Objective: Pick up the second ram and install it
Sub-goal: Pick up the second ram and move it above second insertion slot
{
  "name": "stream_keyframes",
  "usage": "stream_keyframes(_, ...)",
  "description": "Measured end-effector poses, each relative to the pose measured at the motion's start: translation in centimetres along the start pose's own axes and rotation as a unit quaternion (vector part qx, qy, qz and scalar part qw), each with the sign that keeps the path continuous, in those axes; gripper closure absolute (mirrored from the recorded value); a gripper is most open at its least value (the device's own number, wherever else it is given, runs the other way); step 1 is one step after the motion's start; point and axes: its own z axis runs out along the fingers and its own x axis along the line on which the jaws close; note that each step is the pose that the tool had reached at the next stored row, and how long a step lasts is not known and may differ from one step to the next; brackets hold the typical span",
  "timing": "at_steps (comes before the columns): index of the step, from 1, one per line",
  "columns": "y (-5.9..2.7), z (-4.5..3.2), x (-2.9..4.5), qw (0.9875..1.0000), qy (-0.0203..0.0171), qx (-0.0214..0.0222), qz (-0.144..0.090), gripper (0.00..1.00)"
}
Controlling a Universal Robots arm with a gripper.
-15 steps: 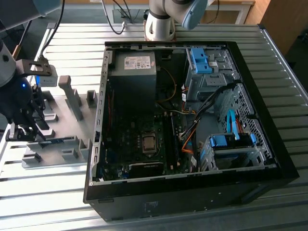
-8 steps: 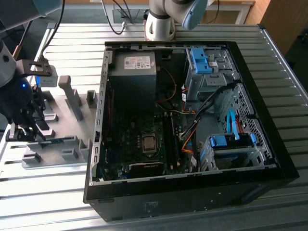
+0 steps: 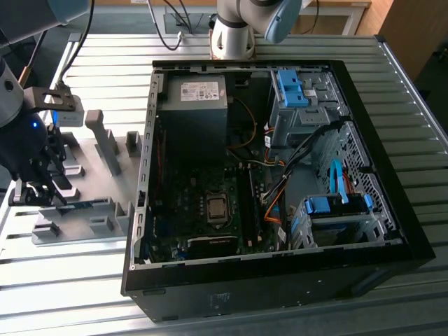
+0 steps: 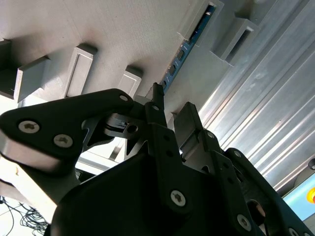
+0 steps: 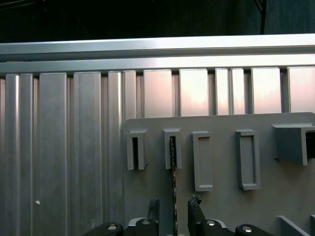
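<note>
Logging gripper (image 3: pixel 33 190) at 9 o'clock of the computer case (image 3: pixel 280 288), exterior view | we see its fingers (image 5: pixel 153 209) apart, straddling the second ram (image 5: pixel 173 164) | ram edge-up in grey holder tray (image 5: pixel 221 206)

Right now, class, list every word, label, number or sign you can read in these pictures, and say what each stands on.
Pale label on the power supply: print too small to read.
Small mark on the computer case: too small to read.
Second ram, edge-on between the open hand's fingers: no print shows.
Nothing can be quoted.
</note>
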Motion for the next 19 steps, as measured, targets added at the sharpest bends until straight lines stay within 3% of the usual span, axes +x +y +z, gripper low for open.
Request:
stream_keyframes(4,0.00,0.08,-0.01,1.0000,-0.0001,-0.0006,0.000,0.64)
stream_keyframes(9,0.01,0.63,-0.01,1.0000,0.0003,-0.0092,0.000,0.64)
stream_keyframes(16,0.01,1.87,-0.01,1.0000,0.0003,-0.0096,0.000,0.64)
stream_keyframes(19,0.01,1.92,0.00,1.0000,0.0004,-0.0098,0.000,0.64)
